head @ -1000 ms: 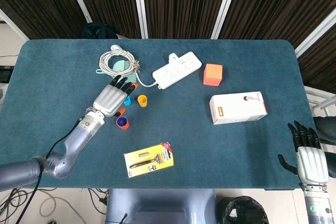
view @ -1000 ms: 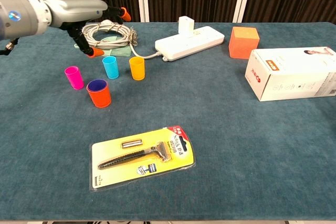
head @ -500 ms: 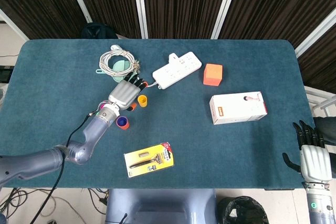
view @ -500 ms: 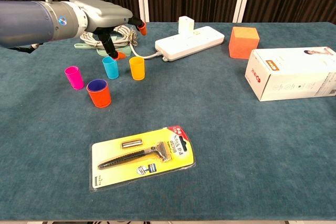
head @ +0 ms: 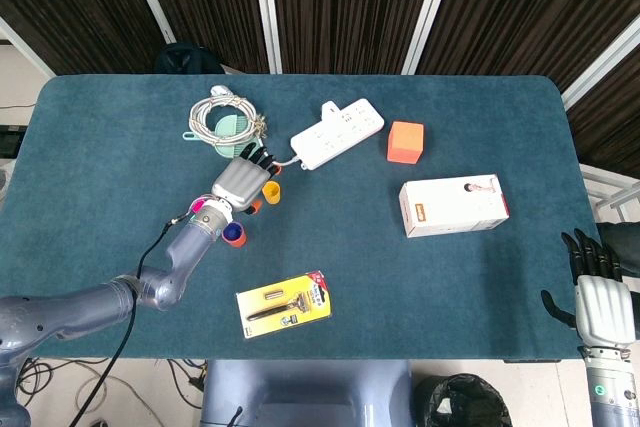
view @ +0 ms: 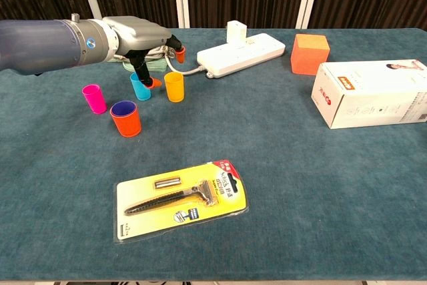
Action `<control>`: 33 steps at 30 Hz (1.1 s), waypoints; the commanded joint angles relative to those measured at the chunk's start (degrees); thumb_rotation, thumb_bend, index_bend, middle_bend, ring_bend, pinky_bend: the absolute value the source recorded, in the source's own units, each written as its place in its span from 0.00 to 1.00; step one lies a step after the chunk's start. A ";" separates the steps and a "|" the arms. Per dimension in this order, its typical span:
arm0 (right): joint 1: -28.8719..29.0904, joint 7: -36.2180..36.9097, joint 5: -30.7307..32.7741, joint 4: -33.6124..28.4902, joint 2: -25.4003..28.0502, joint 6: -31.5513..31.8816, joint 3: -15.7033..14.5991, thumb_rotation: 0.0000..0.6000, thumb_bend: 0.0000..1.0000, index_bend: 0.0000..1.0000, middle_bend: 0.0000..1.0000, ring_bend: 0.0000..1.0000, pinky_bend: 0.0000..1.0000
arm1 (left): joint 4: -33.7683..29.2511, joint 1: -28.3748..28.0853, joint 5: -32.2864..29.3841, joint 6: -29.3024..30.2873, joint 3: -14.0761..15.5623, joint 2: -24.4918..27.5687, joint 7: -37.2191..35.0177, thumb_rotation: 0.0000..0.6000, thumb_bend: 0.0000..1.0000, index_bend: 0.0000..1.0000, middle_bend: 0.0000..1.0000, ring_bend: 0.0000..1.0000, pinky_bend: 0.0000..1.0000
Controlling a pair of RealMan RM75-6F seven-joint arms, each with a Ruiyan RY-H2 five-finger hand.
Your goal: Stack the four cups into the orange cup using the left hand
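Observation:
Four small cups stand on the blue table: a pink cup (view: 94, 98), a light blue cup (view: 140, 86), a yellow cup (view: 174, 87) and an orange cup (view: 126, 118) with a purple one nested inside. My left hand (view: 143, 35) hovers low over the blue cup, fingers spread toward the yellow cup, and its thumb tip hangs between the blue and yellow cups. It holds nothing. In the head view the left hand (head: 240, 179) hides the blue cup; the yellow cup (head: 271, 191) and orange cup (head: 233, 234) show. My right hand (head: 597, 292) hangs open off the table's near right corner.
Behind the cups lie a coiled white cable (view: 137, 39) and a white power strip (view: 241, 48). An orange cube (view: 309, 53) and a white carton (view: 373, 93) sit at the right. A yellow razor pack (view: 181, 196) lies near the front edge.
My left hand has swung right and dropped from behind the cups to just over the blue cup, its thumb now beside it. The cups have not moved. The right hand has sunk slightly.

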 commanded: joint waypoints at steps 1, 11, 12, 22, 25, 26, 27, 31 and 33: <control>0.00 -0.04 -0.08 0.02 0.02 0.04 -0.02 1.00 0.34 0.09 0.04 0.09 0.04 | 1.10 -0.12 0.19 -0.24 0.06 -0.85 -0.39 1.00 0.29 0.26 0.12 0.00 0.00; -0.01 -0.01 0.41 0.38 0.01 0.06 0.27 1.00 0.34 0.09 0.04 0.09 0.04 | 4.35 -0.76 1.35 -1.26 0.06 -3.21 -1.62 1.00 0.30 0.32 0.13 0.00 0.00; -0.04 0.02 0.39 0.42 0.01 0.09 0.25 1.00 0.34 0.09 0.04 0.09 0.04 | 4.73 -0.81 1.45 -1.25 -0.03 -3.46 -1.80 1.00 0.30 0.32 0.13 0.00 0.00; -0.15 0.40 0.44 1.03 -0.06 0.51 0.48 1.00 0.34 0.09 0.04 0.09 0.04 | 6.46 -1.14 2.34 -1.46 -0.44 -4.83 -2.97 1.00 0.32 0.36 0.14 0.00 0.00; -0.16 0.42 0.48 1.10 -0.06 0.54 0.51 1.00 0.34 0.09 0.04 0.09 0.04 | 7.11 -1.26 2.63 -1.68 -0.38 -5.29 -3.11 1.00 0.32 0.39 0.15 0.00 0.00; -0.16 0.41 0.49 1.12 -0.06 0.53 0.51 1.00 0.34 0.09 0.04 0.09 0.04 | 7.24 -1.28 2.69 -1.70 -0.38 -5.39 -3.14 1.00 0.32 0.40 0.16 0.00 0.00; -0.16 0.41 0.50 1.14 -0.06 0.50 0.50 1.00 0.34 0.09 0.04 0.09 0.04 | 7.46 -1.33 2.84 -1.72 -0.39 -5.58 -3.23 1.00 0.33 0.41 0.16 0.00 0.00; -0.13 0.43 0.51 1.22 -0.10 0.49 0.53 1.00 0.34 0.09 0.04 0.09 0.04 | 8.10 -1.34 3.34 -1.58 -0.37 -6.06 -3.46 1.00 0.33 0.43 0.17 0.00 0.00; -0.13 0.48 0.54 1.24 -0.11 0.46 0.54 1.00 0.34 0.09 0.04 0.09 0.04 | 8.47 -1.29 3.54 -1.38 -0.28 -6.22 -3.36 1.00 0.33 0.43 0.17 0.00 0.00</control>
